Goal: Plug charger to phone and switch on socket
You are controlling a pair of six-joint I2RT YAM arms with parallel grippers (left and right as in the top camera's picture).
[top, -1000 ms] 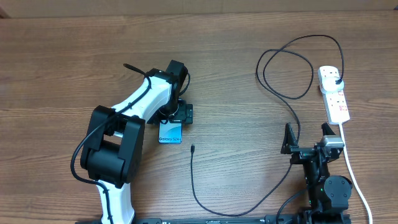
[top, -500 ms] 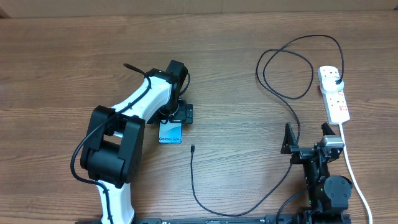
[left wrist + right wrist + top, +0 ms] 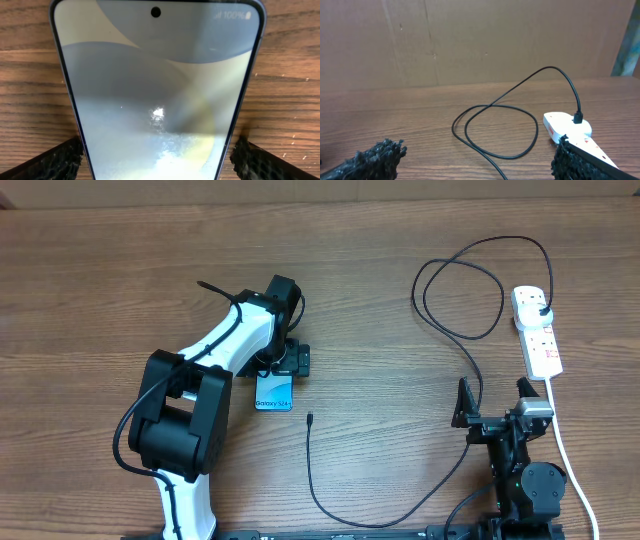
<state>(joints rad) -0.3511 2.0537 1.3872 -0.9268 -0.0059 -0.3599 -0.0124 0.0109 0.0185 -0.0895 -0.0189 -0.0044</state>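
One phone (image 3: 274, 393) lies flat on the wooden surface (image 3: 100, 280), screen up, partly under the left end effector (image 3: 284, 363) — its fingers (image 3: 55, 160) stand wide, one just beside each long edge of the phone, clamping nothing. One charger (image 3: 312, 480) trails across the surface: its connector tip (image 3: 310, 418) lies loose near a corner of the phone, not touching it, and its black plug (image 3: 541, 311) sits in a white adapter on the far one of the two outlets of the single socket (image 3: 545, 352). The right end effector (image 3: 494, 405) is wide and empty — near the socket's white cord (image 3: 565, 450)
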